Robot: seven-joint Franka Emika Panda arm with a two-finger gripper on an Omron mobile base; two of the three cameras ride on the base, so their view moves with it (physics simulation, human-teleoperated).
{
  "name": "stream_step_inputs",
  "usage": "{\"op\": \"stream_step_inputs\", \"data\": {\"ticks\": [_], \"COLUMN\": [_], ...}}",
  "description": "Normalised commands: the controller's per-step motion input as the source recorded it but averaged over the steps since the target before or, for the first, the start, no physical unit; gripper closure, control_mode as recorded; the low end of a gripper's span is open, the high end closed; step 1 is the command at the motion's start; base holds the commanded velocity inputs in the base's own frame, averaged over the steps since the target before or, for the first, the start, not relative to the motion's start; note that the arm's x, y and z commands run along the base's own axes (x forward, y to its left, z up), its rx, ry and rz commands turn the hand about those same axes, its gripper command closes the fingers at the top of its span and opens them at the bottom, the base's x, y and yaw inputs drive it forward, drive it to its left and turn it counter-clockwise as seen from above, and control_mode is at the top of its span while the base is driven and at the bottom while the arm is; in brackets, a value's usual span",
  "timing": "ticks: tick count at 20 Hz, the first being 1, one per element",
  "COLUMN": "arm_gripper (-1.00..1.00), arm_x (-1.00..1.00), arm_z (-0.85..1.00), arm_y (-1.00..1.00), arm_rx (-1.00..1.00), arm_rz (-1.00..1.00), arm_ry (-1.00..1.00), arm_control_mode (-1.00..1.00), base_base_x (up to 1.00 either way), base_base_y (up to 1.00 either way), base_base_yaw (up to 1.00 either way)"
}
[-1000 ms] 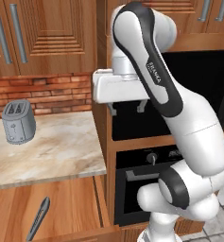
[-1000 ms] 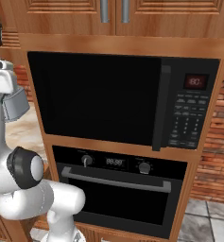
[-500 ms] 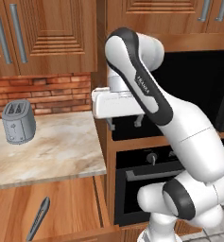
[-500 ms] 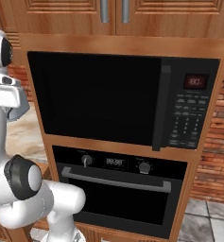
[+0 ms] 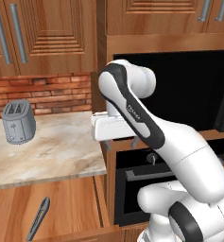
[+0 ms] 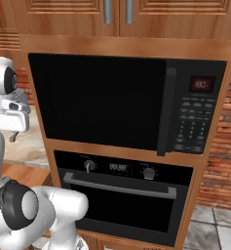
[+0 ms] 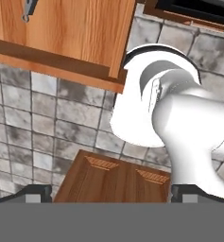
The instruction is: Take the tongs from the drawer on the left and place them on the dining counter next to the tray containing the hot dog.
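Note:
The tongs [image 5: 38, 218] lie in the open drawer [image 5: 71, 208] at the lower left, dark grey and slender, pointing away from me. My gripper [image 5: 120, 144] hangs open with its fingers pointing down, above and to the right of the drawer, beside the counter's right edge; nothing is between the fingers. In the hand view the open gripper [image 7: 113, 196] looks straight down, with the drawer [image 7: 71, 28] at the top left and one end of the tongs [image 7: 29, 8] in it. The dining counter, the tray and the hot dog are out of view.
A grey toaster [image 5: 18, 122] stands on the small marbled counter [image 5: 61, 151] above the drawer. To the right are a black microwave [image 6: 112, 97] and an oven [image 6: 122, 195] in a wooden column. Wall cabinets [image 5: 42, 33] hang above. A grey tiled floor [image 7: 47, 118] lies below.
The arm has folded down and the hand has sunk from upper-counter height to a point still above the counter's front edge, shifting slightly left. The gripper has stayed open. The tongs have not moved.

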Motion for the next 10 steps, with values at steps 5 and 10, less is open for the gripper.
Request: {"op": "stream_step_inputs", "data": {"ticks": [5,10], "arm_gripper": [-1.0,-1.0], "arm_x": [0.2,0.16], "arm_z": [-0.48,-0.52], "arm_y": [0.19,0.35], "arm_rx": [0.0,0.0], "arm_rz": [0.0,0.0], "arm_ry": [0.09,0.08], "arm_control_mode": [-1.0,-1.0], "base_base_x": [0.0,0.0], "base_base_y": [0.0,0.0], "base_base_yaw": [0.0,0.0]}}
